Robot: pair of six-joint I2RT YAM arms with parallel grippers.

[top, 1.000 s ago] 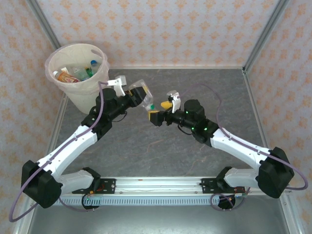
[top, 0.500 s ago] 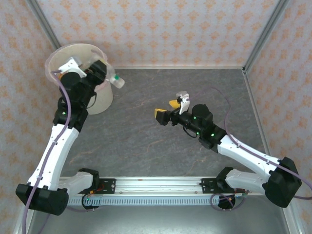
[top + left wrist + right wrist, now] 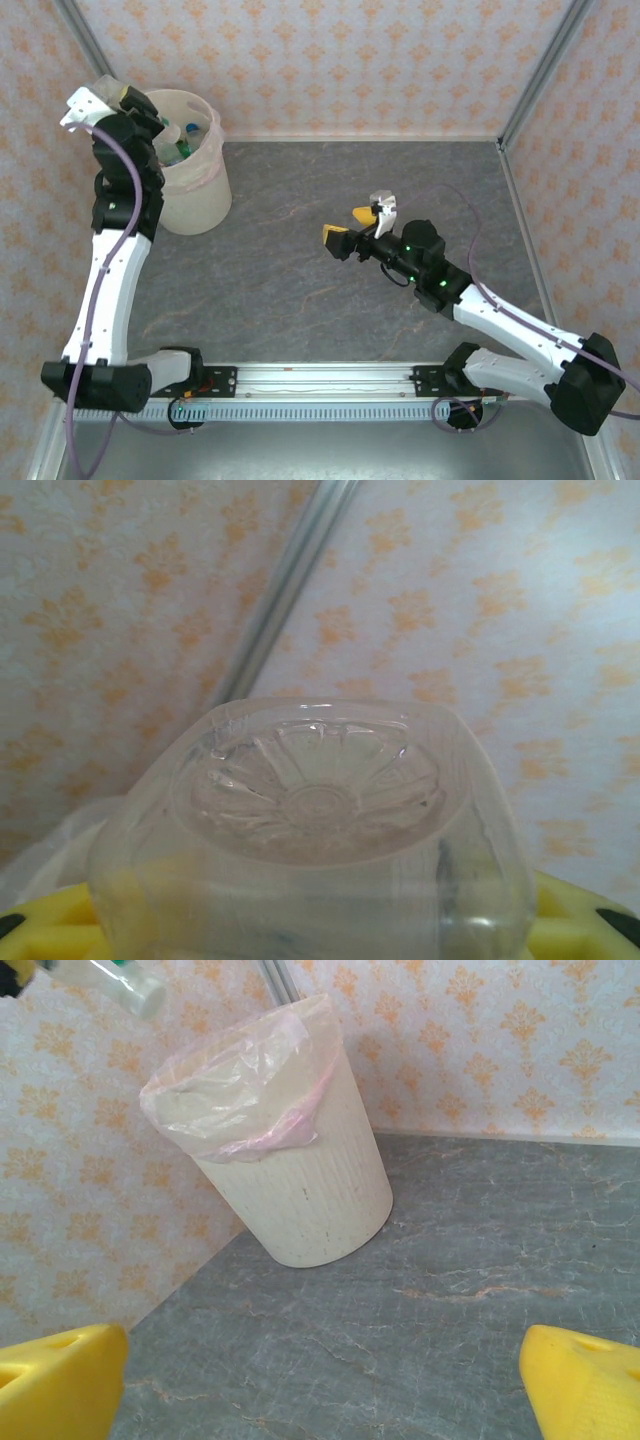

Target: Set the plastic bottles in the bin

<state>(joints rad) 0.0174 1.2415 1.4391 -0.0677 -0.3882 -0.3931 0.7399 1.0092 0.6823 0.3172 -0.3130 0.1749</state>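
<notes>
The left claw is partly closed on a clear bottle, holding it above the rim of the bin. The right claw gapes wide and empty over the table, well apart from the bin.

1. The grey table is bare across the centre and right of the top view, so a gripper can pass there.
2. The bin stands at the upper left, close to the corner walls, with little room behind it.
3. The left gripper with a clear bottle hangs above the bin's left rim, blocking this side.
4. The right gripper, with jaws wide apart, is in the centre, well apart from the bin.
</notes>
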